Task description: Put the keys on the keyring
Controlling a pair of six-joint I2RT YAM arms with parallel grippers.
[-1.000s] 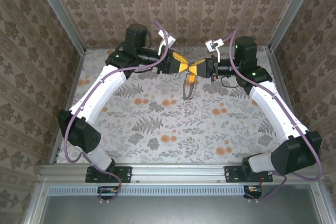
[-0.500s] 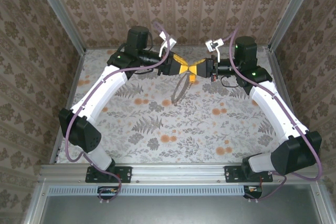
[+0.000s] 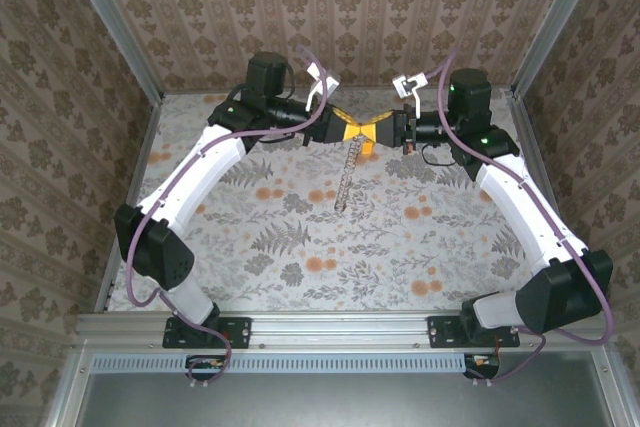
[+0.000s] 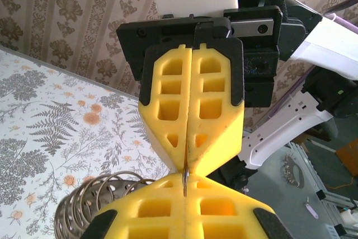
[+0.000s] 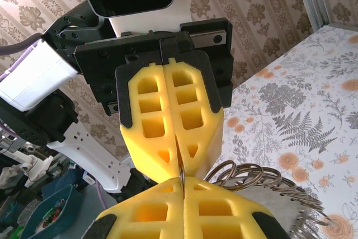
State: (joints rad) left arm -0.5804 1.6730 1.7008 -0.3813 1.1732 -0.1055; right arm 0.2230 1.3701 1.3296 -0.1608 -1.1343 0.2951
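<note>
Above the flowered table, the left gripper and right gripper meet tip to tip, both pinched on the top of the keyring, which dangles below. If either arm tugs unevenly, we risk the chain slipping free.

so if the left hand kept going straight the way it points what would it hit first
The right hand, head-on: the left hand faces it tip to tip, both shut, apparently touching. The keyring hangs just below that line.
</note>
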